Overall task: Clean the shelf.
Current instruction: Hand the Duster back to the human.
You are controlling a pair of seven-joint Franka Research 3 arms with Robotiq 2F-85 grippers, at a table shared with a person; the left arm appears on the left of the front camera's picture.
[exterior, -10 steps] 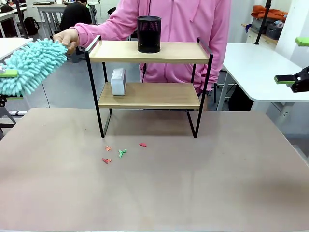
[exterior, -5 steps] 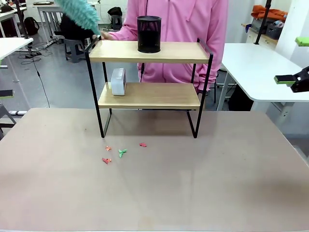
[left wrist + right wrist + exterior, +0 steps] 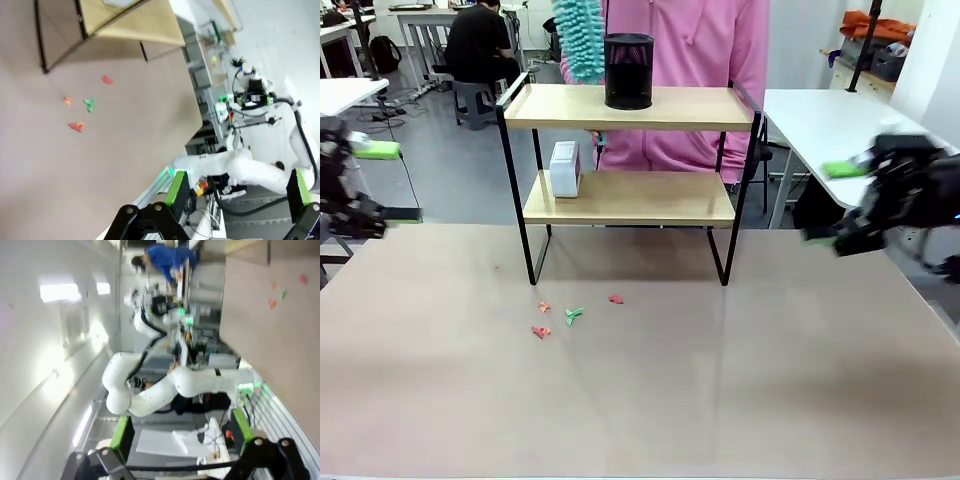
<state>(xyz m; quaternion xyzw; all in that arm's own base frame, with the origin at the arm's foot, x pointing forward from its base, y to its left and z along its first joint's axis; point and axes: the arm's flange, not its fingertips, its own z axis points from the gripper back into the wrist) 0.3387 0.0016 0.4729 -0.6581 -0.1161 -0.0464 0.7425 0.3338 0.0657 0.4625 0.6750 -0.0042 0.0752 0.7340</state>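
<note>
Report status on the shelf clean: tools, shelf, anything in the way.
Left tool open, right tool open, both empty. Shelf holds black cup and white box; person holds duster behind. Paper scraps on table.

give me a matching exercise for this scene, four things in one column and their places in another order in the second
Things:
1. black mesh cup
2. small white box
3. teal duster
4. paper scraps

Places:
A. on the table in front of the shelf
B. on the shelf's top board
C. held up behind the shelf's top board, left of the cup
D. on the shelf's lower board, at its left end

Pairs: 1-B, 2-D, 3-C, 4-A
</note>
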